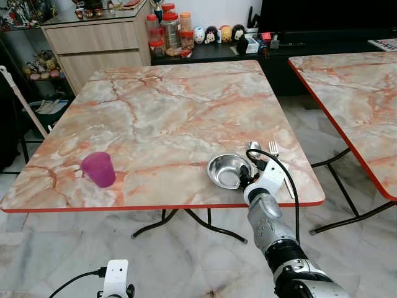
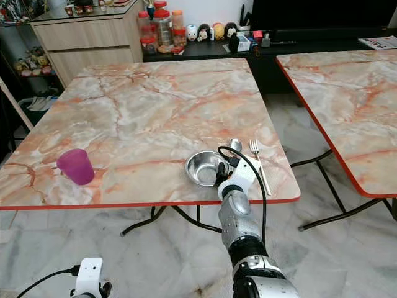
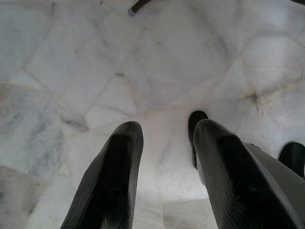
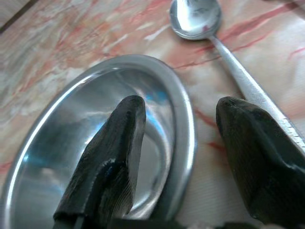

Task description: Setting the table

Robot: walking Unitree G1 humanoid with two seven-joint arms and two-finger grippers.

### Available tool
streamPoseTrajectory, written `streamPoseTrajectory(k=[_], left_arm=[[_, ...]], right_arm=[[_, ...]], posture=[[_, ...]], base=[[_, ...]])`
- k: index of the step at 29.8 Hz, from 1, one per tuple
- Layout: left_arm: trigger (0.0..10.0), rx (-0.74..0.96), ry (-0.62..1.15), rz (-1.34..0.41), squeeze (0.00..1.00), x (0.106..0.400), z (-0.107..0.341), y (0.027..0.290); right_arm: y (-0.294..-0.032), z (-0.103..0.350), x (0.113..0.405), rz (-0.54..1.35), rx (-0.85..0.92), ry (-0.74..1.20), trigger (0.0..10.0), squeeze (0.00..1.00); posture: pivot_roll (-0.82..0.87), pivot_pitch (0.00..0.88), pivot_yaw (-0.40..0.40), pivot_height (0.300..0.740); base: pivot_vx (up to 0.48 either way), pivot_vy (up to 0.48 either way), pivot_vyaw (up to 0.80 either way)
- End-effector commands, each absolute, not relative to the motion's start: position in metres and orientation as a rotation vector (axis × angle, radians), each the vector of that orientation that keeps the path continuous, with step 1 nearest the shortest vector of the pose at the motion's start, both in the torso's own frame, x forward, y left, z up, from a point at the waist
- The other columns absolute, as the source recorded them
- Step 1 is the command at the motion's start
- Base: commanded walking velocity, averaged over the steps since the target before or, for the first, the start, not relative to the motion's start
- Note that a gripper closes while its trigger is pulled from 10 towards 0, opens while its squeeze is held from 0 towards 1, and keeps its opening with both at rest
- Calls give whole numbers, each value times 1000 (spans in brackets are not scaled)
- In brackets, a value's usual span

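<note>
R gripper (image 4: 178, 138) sits at the near-right edge of the marble desk (image 1: 161, 118), lower right of centre in the head views, jaws spread wide astride the right rim of the steel bowl (image 1: 228, 171), one finger over the bowl's inside, the other over the spoon (image 4: 224, 43) handle; not gripping anything. Spoon lies just right of bowl, fork (image 1: 277, 155) just right of spoon, purple cup (image 1: 99, 168) upright at lower left of desk, well apart from bowl. L gripper (image 3: 164, 157) hangs idle over the marble floor (image 3: 71, 71), jaws apart w/ nothing between.
</note>
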State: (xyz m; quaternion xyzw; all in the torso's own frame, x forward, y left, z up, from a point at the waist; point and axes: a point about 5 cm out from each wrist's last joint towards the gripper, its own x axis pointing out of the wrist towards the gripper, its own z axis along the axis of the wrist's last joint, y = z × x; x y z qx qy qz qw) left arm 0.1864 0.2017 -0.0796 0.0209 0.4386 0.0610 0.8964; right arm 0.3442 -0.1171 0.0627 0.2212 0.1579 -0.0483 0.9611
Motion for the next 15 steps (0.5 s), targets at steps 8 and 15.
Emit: streamPoseTrajectory(k=[8,15], left_arm=[[10000,38,908,172,0,188,-78,211],[10000,30,919,166,0,185,-79,209]], right_arm=[[-107,78,351,-24,463,268,0,0],[-109,78,350,-26,469,263,0,0]], posture=[[92,0,51,740],[87,0,54,740]], base=[[0,0,0],[0,0,0]])
